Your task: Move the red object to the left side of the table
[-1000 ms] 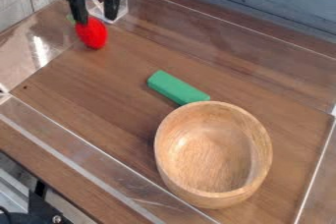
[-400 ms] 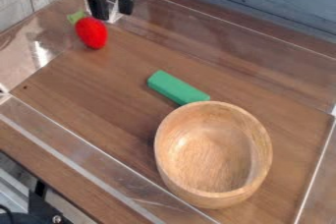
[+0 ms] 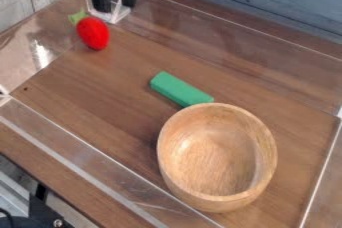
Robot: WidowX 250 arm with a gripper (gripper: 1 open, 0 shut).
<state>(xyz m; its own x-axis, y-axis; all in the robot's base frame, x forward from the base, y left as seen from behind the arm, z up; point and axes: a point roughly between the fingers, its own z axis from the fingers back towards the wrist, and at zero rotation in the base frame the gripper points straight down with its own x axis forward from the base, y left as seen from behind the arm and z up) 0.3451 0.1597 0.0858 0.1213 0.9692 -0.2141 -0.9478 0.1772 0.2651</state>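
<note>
1. Gripper (image 3: 107, 10) hangs at the far left corner of the table (image 3: 254, 67), jaws apart, holding nothing.
2. Red object (image 3: 92, 33) lies on the wood just below and left of the gripper, clear of the fingers.
3. Green block (image 3: 179, 89) lies mid-table.
4. Wooden bowl (image 3: 218, 155) sits near the front right.

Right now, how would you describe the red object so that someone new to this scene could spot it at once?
Start at the dark wooden table with low clear walls and look to its far left corner, just below the gripper. The red object lies there on the tabletop, free of the gripper. It is small, round and bright red with a green leafy top, unlike the flat green block and the big wooden bowl.
</note>
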